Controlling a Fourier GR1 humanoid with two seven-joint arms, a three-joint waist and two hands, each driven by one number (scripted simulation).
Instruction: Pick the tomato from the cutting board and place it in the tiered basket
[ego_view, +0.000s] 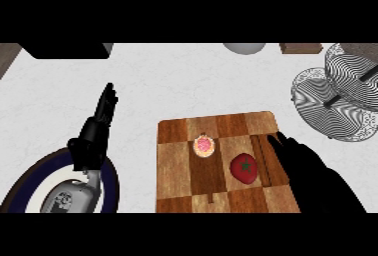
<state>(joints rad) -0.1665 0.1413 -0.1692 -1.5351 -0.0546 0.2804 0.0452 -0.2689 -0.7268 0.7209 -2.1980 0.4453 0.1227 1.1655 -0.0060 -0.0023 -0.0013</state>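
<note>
- The round red tomato with a green star-shaped stem (244, 168) is sitting lower right of centre on the striped brown wooden cutting board (184, 165), not picked up yet.
- The black right hand (310, 170) is hanging just beside it at the lower right, fingers looking relaxed and gripping nothing.
- The black left hand (100, 125) is resting at the left, fingers straight, over a dark blue-rimmed round plate (29, 175).
- Risk: the tomato's round, so a sideways nudge is probably sending it rolling toward the small pink-centred round slice (204, 145) nearby.
- The white wire tiered basket (336, 97) is way up in the upper right, so a sloppy carry could be clipping its rim.
</note>
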